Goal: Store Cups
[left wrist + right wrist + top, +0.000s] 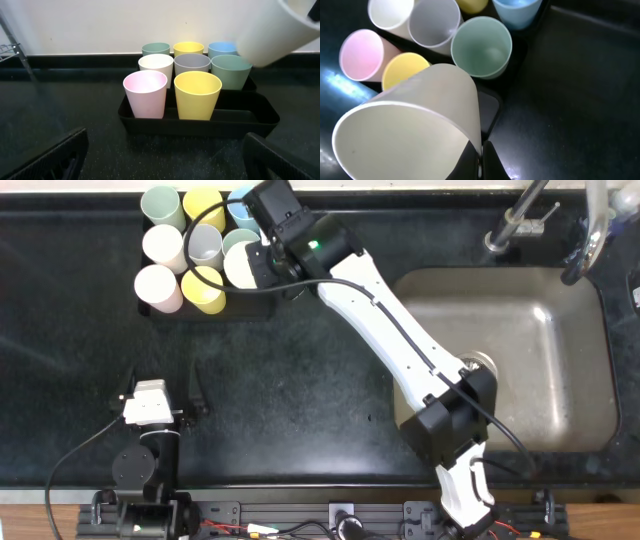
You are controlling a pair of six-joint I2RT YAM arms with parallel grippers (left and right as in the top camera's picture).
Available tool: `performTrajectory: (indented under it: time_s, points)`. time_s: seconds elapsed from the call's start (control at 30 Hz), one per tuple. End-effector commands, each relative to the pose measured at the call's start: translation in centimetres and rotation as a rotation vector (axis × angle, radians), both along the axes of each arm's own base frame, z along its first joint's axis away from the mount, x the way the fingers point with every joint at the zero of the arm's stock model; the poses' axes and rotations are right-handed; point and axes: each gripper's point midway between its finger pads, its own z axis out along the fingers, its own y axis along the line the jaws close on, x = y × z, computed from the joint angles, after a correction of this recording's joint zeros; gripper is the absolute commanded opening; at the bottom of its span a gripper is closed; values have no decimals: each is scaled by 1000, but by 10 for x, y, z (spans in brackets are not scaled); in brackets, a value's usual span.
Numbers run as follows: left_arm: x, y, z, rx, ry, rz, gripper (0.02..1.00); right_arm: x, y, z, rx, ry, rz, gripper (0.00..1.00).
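White cup (410, 125) hangs tilted in the right gripper (480, 162), pinched by its rim over the tray's (200, 127) one free place, its near right corner; placing is in hand, and the next move likely calls for righting it and lowering straight. Room is tight: yellow cup (197, 92) at the left, green cup (230, 70) just beyond, tray wall elsewhere; the left gripper (160, 392) sits spread open, well apart.

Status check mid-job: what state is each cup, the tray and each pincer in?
Cream plastic cup: tilted, lifted over the tray's free corner.
Eight pastel plastic cups: upright in the tray.
Black plastic tray: eight places filled, one free.
Right pincer: shut on the cream cup's rim.
Left pincer: open, holding nothing.
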Motion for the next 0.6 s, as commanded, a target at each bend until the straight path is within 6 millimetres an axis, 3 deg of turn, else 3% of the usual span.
performTrajectory:
  time_s: [0.03,0.6]
  points:
    - [0,0,1,11,-5,-5,1000,4,7,-5,5,2,15,45]
    - [0,0,1,11,-5,-5,1000,-2,13,-43,-97,34,84,45]
